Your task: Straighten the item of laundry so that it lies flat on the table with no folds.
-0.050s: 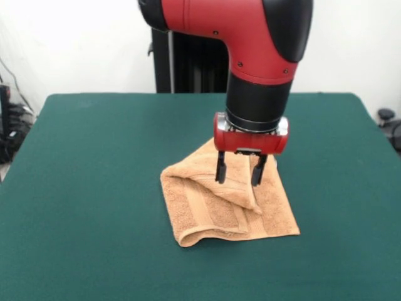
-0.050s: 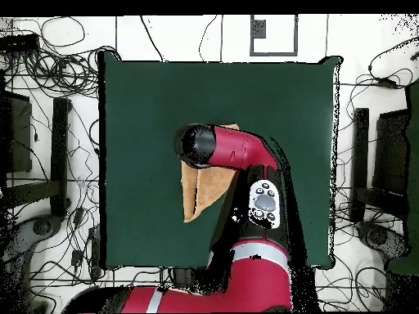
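Note:
The item of laundry [image 1: 213, 204], an orange-tan towel, lies on the dark green table [image 1: 94, 188] folded over on itself, with a flap doubled across its middle and a rolled lower left edge. My gripper [image 1: 238, 179] hangs just above the towel's upper middle with its two black fingers [image 1: 220, 170] apart and nothing between them. From overhead the arm covers most of the towel [image 2: 200, 192], and the gripper itself is hidden under the arm.
The table's edges [image 2: 105, 163] are far from the towel on every side. Cables and black stands [image 2: 61, 147] lie on the floor around the table.

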You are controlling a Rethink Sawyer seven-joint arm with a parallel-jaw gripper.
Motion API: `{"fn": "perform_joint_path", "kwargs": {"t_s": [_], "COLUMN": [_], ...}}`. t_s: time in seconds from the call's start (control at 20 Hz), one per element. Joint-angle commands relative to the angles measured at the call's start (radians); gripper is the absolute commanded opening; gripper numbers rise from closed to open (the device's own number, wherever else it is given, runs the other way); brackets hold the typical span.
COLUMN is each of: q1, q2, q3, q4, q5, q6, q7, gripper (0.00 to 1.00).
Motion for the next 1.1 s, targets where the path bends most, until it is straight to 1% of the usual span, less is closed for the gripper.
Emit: {"fn": "perform_joint_path", "kwargs": {"t_s": [0.05,0.35,0.55,0.85,1.1], "q1": [-0.020,-0.048,-0.047,-0.043,-0.043], "q2": [0.117,0.152,0.165,0.162,0.153], "q3": [0.082,0.100,0.122,0.166,0.182], "q4": [0.003,-0.010,-0.013,0.003,0.016], "q5": [-0.025,-0.041,-0.035,-0.011,-0.002], "q6": [0.088,0.061,0.051,0.033,0.028], "q7": [0.074,0.034,0.031,0.049,0.053], "gripper": [1.00,1.00,1.00,1.00,1.00]}}
